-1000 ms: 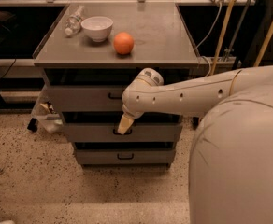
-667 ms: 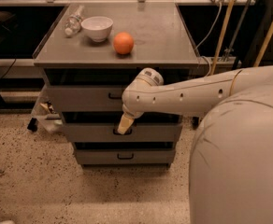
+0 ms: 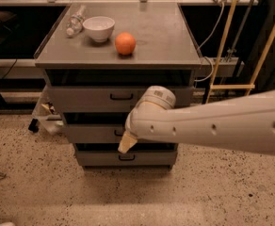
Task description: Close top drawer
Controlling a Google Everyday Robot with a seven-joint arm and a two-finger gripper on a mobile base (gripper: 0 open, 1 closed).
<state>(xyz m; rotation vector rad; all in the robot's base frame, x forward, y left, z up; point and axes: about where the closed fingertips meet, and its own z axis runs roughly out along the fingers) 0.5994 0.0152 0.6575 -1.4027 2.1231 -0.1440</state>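
The top drawer (image 3: 81, 99) is a wide grey front with a small dark bar handle (image 3: 122, 96), just under the grey cabinet top (image 3: 165, 41). A dark gap shows above its front panel, and the front stands forward of the two narrower drawers below. My gripper (image 3: 126, 143) hangs at the end of the white arm (image 3: 213, 126), below the top drawer's handle and in front of the middle drawer (image 3: 88, 133). It touches nothing that I can see.
On the cabinet top stand a white bowl (image 3: 99, 28), an orange (image 3: 125, 44) and a lying clear bottle (image 3: 74, 22). The bottom drawer (image 3: 123, 157) sits near the speckled floor (image 3: 43, 187). Yellow poles (image 3: 224, 41) and cables stand at the right.
My arm and gripper have moved a little outward in front of the cabinet. The top drawer and the things on the cabinet have not visibly moved.
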